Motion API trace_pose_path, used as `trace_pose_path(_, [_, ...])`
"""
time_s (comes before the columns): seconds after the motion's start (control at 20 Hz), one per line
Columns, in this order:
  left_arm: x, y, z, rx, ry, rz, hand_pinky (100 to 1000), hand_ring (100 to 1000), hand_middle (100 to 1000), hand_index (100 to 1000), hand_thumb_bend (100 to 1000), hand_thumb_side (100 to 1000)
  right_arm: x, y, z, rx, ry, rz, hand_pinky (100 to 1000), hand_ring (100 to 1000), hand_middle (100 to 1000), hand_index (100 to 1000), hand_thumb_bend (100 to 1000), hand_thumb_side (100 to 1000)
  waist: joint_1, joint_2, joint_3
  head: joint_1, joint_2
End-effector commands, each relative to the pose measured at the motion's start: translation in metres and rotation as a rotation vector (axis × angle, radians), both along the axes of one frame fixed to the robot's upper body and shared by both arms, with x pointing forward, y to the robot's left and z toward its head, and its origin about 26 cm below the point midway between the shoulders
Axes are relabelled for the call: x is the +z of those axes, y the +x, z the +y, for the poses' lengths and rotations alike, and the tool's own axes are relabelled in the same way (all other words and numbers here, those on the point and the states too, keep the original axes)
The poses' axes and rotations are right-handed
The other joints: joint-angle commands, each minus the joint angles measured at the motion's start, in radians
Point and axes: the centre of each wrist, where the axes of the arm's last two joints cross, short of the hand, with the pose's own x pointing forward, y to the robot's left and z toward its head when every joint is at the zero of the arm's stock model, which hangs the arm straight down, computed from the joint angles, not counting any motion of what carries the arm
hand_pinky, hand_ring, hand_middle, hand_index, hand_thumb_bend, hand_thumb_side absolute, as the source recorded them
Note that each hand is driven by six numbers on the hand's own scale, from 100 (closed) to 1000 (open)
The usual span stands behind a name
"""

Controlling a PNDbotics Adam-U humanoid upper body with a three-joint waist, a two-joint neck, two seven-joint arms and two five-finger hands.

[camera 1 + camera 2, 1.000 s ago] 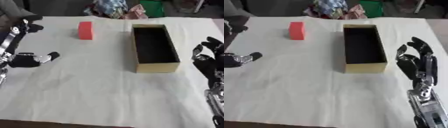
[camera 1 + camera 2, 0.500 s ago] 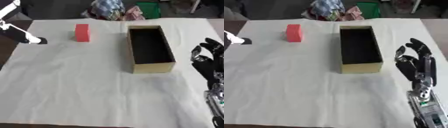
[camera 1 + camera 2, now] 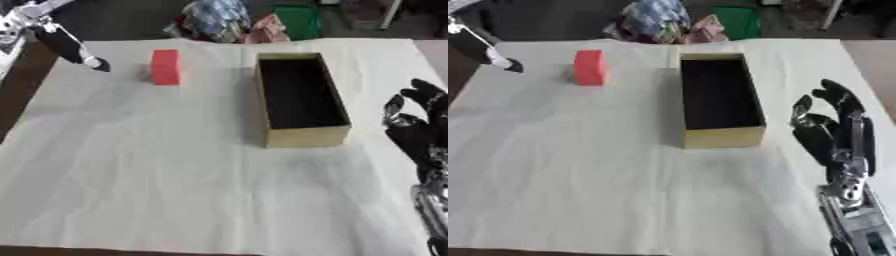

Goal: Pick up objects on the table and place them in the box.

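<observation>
The left hand [image 3: 66, 42] hangs above the far left corner of the bench [image 3: 175, 165], its dark fingers [image 3: 92, 62] stretched out and pointing sideways toward the block, holding nothing. Just to its right, a little apart from the fingertips, stands the red block [image 3: 164, 66], upright on the white cover and untouched. Further right, well apart from the block, sits the box [image 3: 300, 100], a long open carton with a dark, empty inside and tan walls, its long side running away from the robot.

The right hand [image 3: 837, 130] rests idle at the right edge, fingers up and relaxed, empty, beside the near end of the box.

The step in hand looks like the approach to the first pick: nothing is in the box yet, and the block is the only loose thing on the cloth. The next move calls for the left hand to travel right and down until fingers and thumb straddle the block, then to close on its narrow sides before lifting. The block is tall and could tip if nudged sideways first.
</observation>
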Motion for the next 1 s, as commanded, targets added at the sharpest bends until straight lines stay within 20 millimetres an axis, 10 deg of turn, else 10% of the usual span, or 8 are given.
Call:
trace_pose_path(0.05, [0.003, 0.013, -0.001, 0.027, 0.058, 0.0, 791, 821, 837, 926, 773, 100, 0.006, 0.001, 0.0, 0.012, -0.008, -0.017, 650, 921, 689, 818, 100, 100, 0.001, -0.016, -0.006, 0.009, -0.005])
trace_pose_path(1.0, [-0.034, 0.051, 0.004, 0.15, 0.091, 0.066, 795, 800, 796, 916, 818, 116, 0.008, 0.002, 0.009, 0.056, -0.001, -0.019, 651, 922, 689, 819, 100, 100, 0.004, 0.008, -0.06, 0.04, -0.021])
